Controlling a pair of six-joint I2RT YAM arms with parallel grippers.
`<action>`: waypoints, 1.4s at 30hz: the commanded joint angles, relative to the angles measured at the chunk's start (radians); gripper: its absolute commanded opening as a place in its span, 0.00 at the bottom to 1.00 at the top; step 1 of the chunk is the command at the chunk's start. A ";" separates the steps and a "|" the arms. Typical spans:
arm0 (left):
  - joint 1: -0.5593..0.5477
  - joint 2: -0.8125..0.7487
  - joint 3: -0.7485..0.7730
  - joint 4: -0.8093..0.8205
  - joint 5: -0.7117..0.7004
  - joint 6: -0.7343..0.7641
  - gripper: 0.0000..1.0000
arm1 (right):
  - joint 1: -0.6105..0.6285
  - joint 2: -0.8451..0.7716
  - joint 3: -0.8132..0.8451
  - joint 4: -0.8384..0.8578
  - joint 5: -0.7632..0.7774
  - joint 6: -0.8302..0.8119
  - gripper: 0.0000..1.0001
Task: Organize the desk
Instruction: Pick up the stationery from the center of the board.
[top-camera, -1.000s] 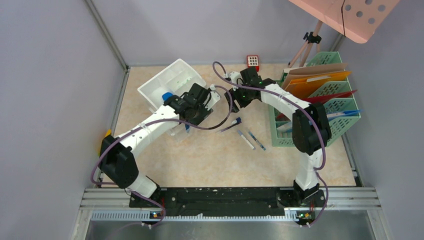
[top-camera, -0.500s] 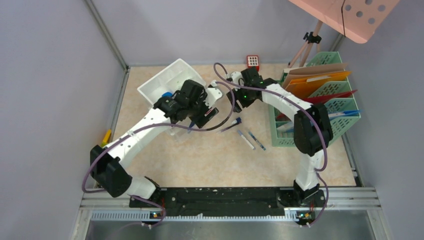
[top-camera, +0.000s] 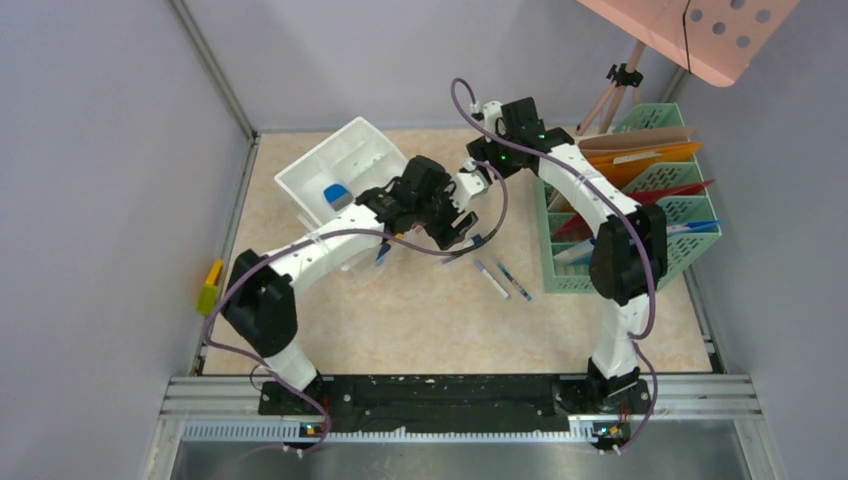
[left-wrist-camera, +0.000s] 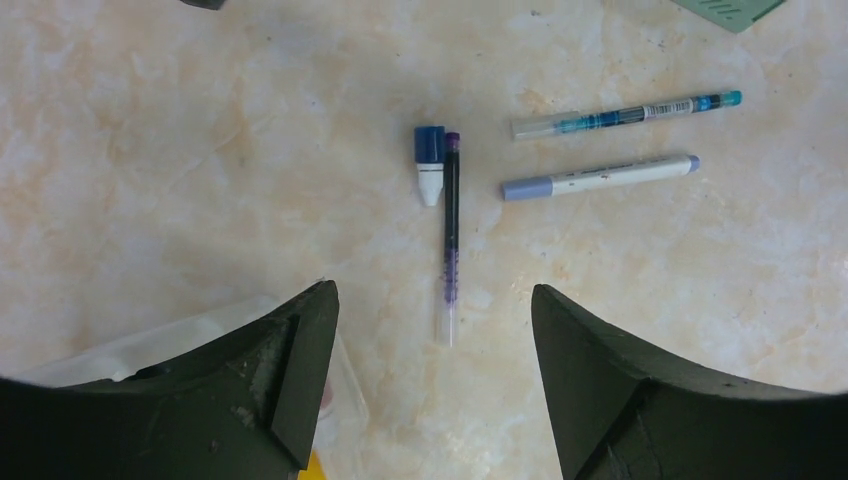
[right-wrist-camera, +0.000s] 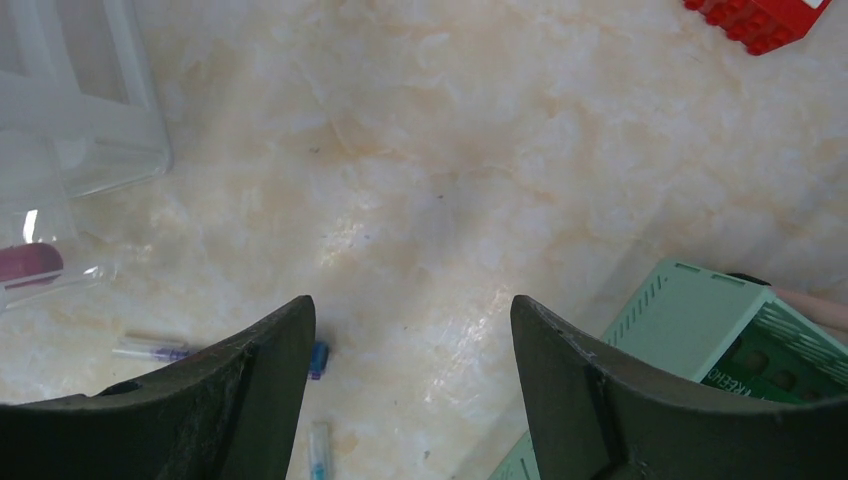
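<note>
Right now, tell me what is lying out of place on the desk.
Loose on the desk: a purple pen beside a blue-and-white cap, a teal pen and a white marker, scattered at different angles, none in the green rack.

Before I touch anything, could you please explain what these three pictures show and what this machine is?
These are two robot arms bolted at the near edge of a desk. The wide picture comes from a fixed camera above and behind them; the other two come from a camera on each wrist. The left arm's fingers hang open above a purple pen, a blue-and-white cap, a teal pen and a marker. The right arm's fingers, also open, are over bare desk near a red block and a green file rack. A white tray sits at the back left. Nothing is held.
</note>
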 joint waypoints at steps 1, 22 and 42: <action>-0.001 0.091 -0.031 0.200 0.056 -0.060 0.75 | -0.018 0.028 0.066 -0.017 0.018 0.020 0.71; -0.004 0.393 -0.025 0.475 0.031 -0.147 0.59 | -0.045 0.043 0.060 0.005 0.011 0.034 0.71; -0.005 0.441 0.028 0.451 0.004 -0.119 0.46 | -0.049 0.015 0.007 0.019 -0.006 0.037 0.70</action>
